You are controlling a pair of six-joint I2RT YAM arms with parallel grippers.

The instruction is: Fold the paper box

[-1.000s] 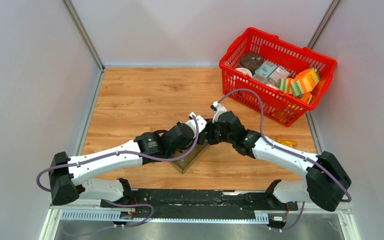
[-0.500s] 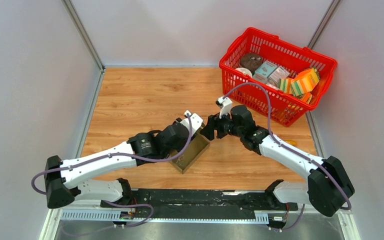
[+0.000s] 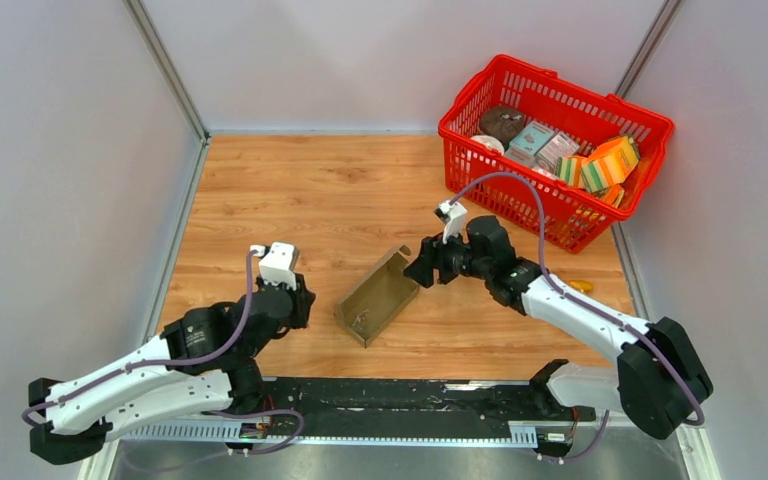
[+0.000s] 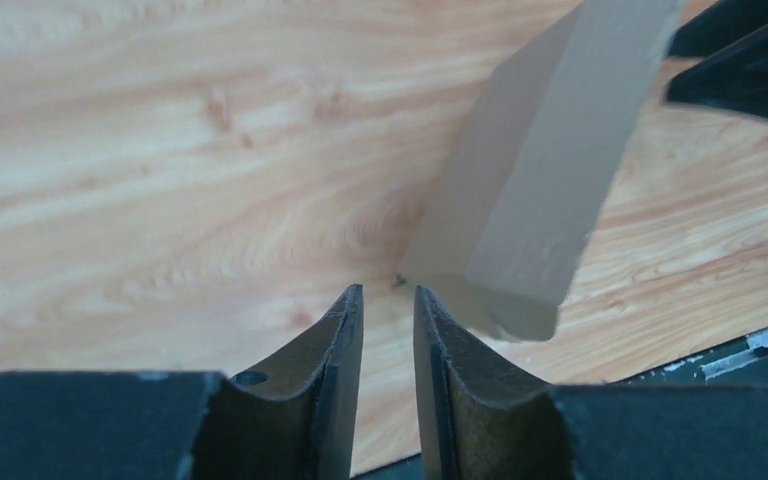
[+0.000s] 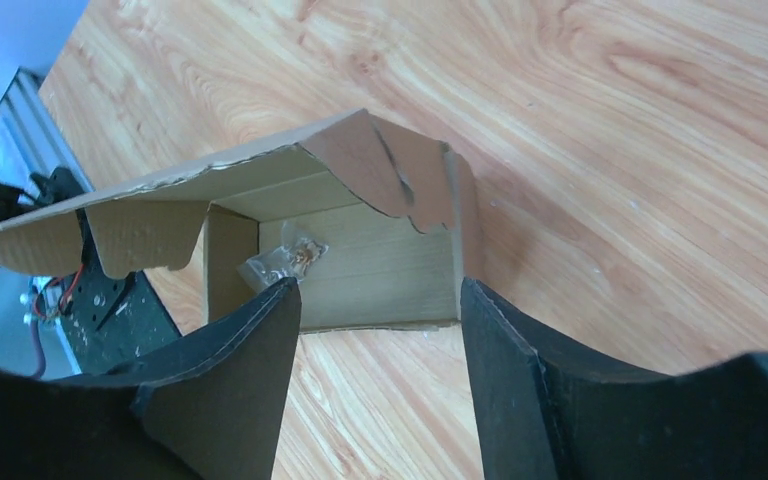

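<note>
**Two robot arms on either side of an open brown cardboard box on a wooden table**

Seen from above, the table (image 3: 290,190) has a smooth, pale wood-grain top with plain grey walls on three sides.

At the near left, the left gripper (image 3: 297,300) is held high over the wood, well apart from the box. In its wrist view the two dark, wedge-shaped fingers (image 4: 345,330) stand only a narrow slit apart, with bare wood showing between them and nothing held.

Near the middle of the table lies the paper box (image 3: 378,297), made of matte, unprinted brown cardboard. It is a small rectangular tray with its open side facing up. Its long axis runs diagonally, from near-left to far-right. In the right wrist view its flaps have wavy, scalloped edges, and a small clear packet (image 5: 280,262) lies on the box floor.

Just beside the far-right end of the box is the right gripper (image 3: 422,270), pointing left towards it. Its flat, dark fingers (image 5: 515,370) are spread wide and hold nothing; whether they touch the cardboard cannot be told.

At the far right corner stands a red plastic basket (image 3: 520,200) with lattice walls, holding colourful printed packages (image 3: 600,165).
</note>
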